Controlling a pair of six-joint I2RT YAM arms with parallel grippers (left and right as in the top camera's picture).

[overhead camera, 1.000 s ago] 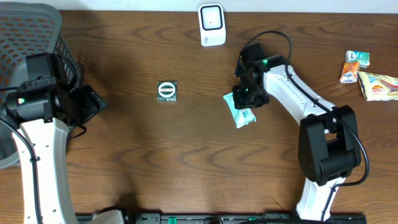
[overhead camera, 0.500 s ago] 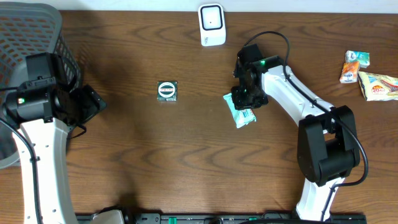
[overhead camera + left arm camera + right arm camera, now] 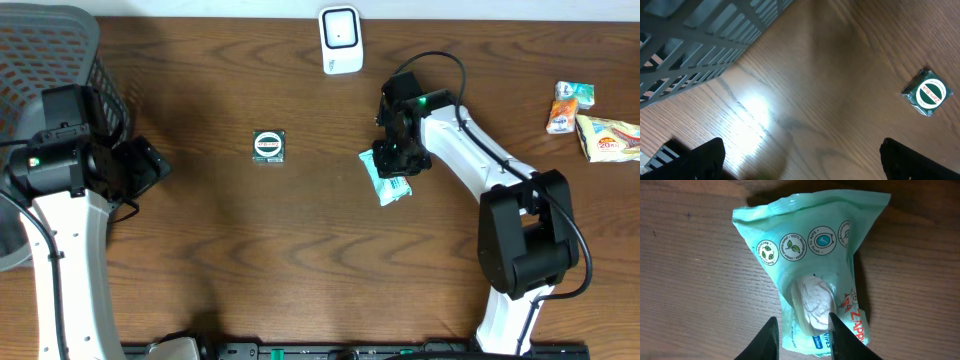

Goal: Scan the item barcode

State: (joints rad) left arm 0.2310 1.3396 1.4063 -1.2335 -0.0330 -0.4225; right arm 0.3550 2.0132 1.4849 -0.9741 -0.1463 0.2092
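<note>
R tool (image 3: 802, 322) part open just over mint-green wipes packet (image 3: 805, 245), fingers not yet pinching it. Packet sits centre-right on desk (image 3: 300, 250), nearer than white scanner (image 3: 340, 40) at far edge & apart from it. L tool (image 3: 145, 168) spread wide, nothing in it, beside grey basket (image 3: 60, 50) at left. Small green-white pack (image 3: 269, 146) lies btw the arms. Snack packs (image 3: 585, 120) far right.

Dark wood-grain table (image 3: 300, 260), bright glare patch (image 3: 752, 112) on it, grey slatted basket (image 3: 45, 50) at one corner
</note>
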